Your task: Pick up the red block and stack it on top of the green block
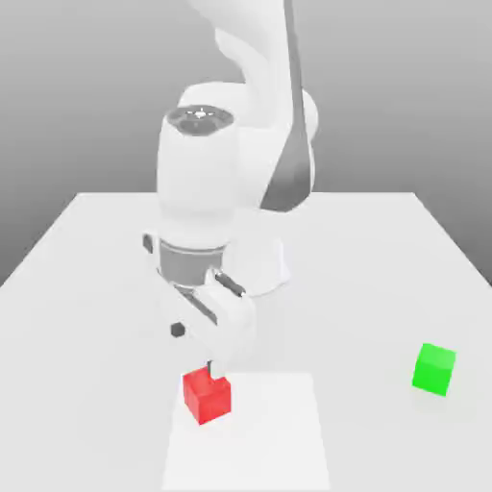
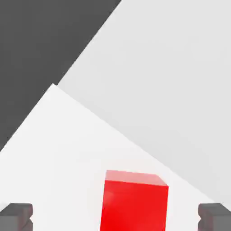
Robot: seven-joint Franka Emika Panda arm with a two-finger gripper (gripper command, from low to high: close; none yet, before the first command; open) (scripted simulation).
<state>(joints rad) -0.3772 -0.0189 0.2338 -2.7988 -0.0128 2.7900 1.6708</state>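
The red block (image 1: 208, 396) sits on a brighter white patch of the table near the front, at the exterior view's left of centre. My gripper (image 1: 212, 369) hangs directly over it, its fingertips still above the block's top. In the hand view the red block (image 2: 134, 200) lies between the two dark fingertips (image 2: 16, 216), which stand far apart, so the gripper (image 2: 116, 219) is open and holds nothing. The green block (image 1: 434, 370) rests alone on the table at the exterior view's right, well away from the gripper.
The white table (image 1: 384, 269) spreads around the arm's base (image 1: 258, 264). A brighter rectangular patch (image 1: 259, 437) lies under the red block. In the hand view the table edge (image 2: 85, 49) borders dark floor.
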